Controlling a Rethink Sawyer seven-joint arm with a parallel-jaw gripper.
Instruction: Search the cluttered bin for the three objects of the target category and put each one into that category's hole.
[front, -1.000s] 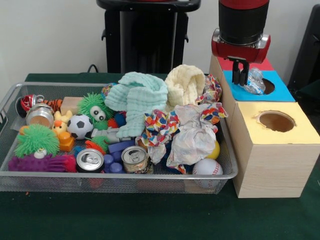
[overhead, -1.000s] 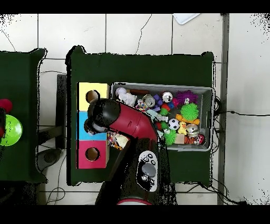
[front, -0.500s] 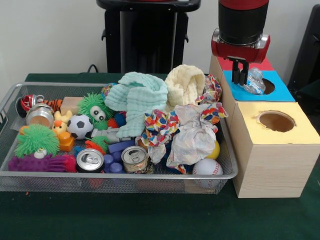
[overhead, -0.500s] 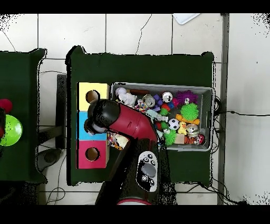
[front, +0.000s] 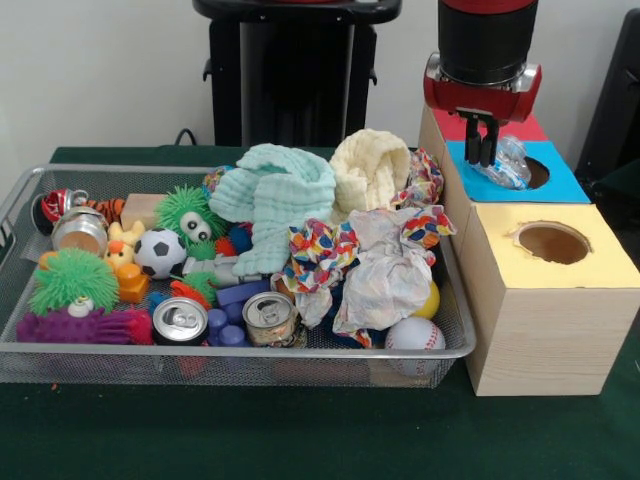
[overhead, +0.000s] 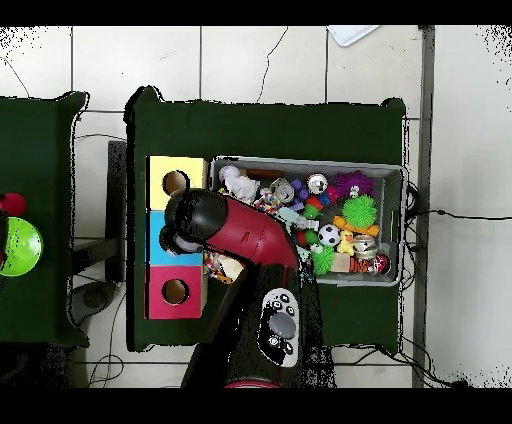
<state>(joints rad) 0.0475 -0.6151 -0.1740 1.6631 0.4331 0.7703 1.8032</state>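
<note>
One crushed water bottle (front: 507, 163) lies on the blue top of the wooden sorting box (front: 545, 330), touching the near edge of the blue hole (front: 538, 172) and leaning toward it; it is not yet inside. The gripper (front: 483, 140) hangs right over the bottle's left end, its dark fingers (front: 491, 142) drawn narrow and close together. Whether they pinch the plastic or merely stand beside it I cannot tell from the front view, and the overhead view hides them under the red arm (overhead: 240, 232).

My judgement: the drop is not yet made. To finish it well, the bottle's bulk should sit over the opening before any release, since crumpled plastic can catch on the rim and roll back onto the blue panel. A slight shift toward the hole, then a clean parting of the fingers, looks safest.

No other bottles show among the cloths, balls and drink cans in the wire mesh bin (front: 130, 365) on the green desk (front: 300, 435).
</note>
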